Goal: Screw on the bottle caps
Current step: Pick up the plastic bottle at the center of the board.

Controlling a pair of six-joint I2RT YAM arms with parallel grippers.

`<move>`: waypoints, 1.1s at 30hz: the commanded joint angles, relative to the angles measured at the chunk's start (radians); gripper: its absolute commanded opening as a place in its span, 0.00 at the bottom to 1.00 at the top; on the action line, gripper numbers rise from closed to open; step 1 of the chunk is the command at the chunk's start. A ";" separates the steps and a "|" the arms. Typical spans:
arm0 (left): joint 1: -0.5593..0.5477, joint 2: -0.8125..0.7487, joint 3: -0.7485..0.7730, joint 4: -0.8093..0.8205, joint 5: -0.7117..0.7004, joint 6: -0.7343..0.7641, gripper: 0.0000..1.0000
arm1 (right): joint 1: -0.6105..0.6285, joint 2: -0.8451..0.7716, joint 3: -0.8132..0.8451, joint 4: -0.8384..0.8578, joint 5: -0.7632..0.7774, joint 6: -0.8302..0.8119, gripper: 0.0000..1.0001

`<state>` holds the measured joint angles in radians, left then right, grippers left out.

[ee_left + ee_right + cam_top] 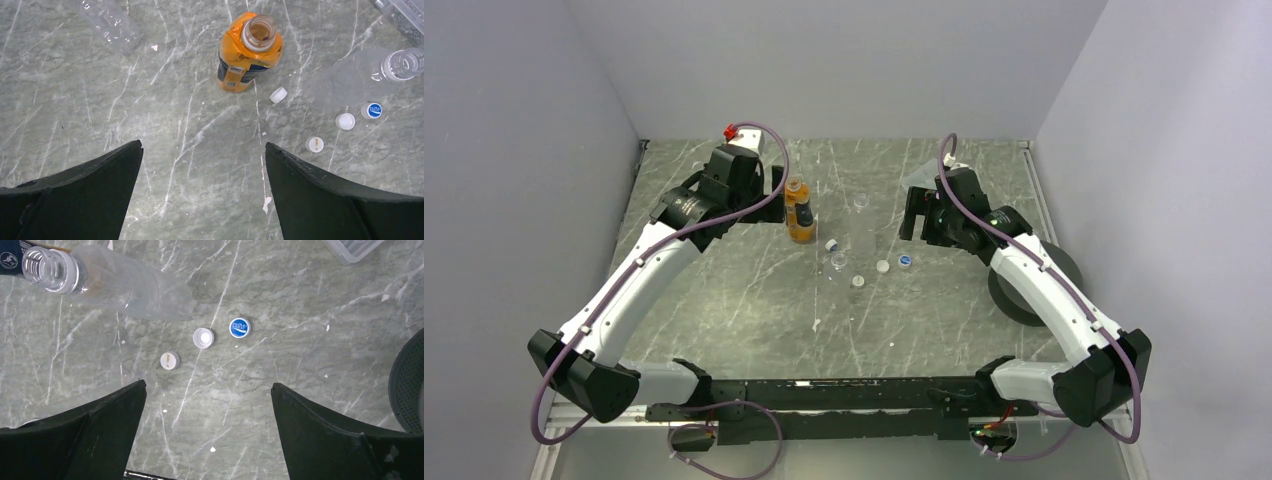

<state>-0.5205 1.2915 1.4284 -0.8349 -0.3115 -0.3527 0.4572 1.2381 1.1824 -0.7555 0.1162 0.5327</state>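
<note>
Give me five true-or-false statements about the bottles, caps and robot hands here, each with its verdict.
1. The orange plastic bottle with the dark label stands uncapped. True.
2. The left hand is shut on a cap. False: it is open and empty.
3. The blue-topped round cap lies beside a white round plastic cap. True.
4. The right hand grips the clear plastic bottle. False: it is open and holds nothing; that bottle is apart from it.
5. The large black disc lies beside the left hand. False: it lies on the right hand's side.
</note>
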 commanded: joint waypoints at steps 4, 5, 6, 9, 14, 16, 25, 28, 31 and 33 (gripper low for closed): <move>-0.004 -0.010 0.022 0.005 0.062 0.030 0.99 | 0.003 0.025 -0.038 0.034 0.013 0.018 1.00; -0.004 -0.012 0.020 0.003 0.059 0.029 0.99 | 0.003 0.033 -0.050 0.039 0.011 0.023 1.00; -0.004 -0.014 0.018 0.000 0.056 0.025 0.99 | 0.003 0.041 -0.061 0.047 0.010 0.026 1.00; -0.004 -0.024 0.007 0.007 0.076 0.027 0.99 | 0.004 0.073 -0.077 0.062 0.008 0.034 0.98; -0.004 -0.065 -0.049 0.045 0.132 0.021 0.99 | 0.107 0.113 -0.009 0.045 0.080 0.036 0.96; -0.004 -0.084 -0.074 0.059 0.139 0.019 0.99 | 0.177 0.126 0.047 0.008 0.137 0.046 0.96; -0.004 -0.140 -0.097 0.063 0.132 0.043 0.99 | 0.332 0.108 0.176 -0.053 0.161 0.069 0.97; -0.004 -0.173 -0.117 0.085 0.115 0.063 0.99 | 0.401 0.141 0.226 -0.058 0.169 0.060 0.98; -0.004 -0.226 -0.156 0.132 0.091 0.092 0.99 | 0.451 0.190 0.265 -0.070 0.180 0.052 0.98; -0.004 -0.270 -0.187 0.171 0.088 0.115 1.00 | 0.475 0.222 0.279 -0.074 0.186 0.045 0.99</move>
<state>-0.5205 1.1049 1.2781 -0.7597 -0.2024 -0.2932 0.8921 1.4059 1.4067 -0.8059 0.2642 0.5869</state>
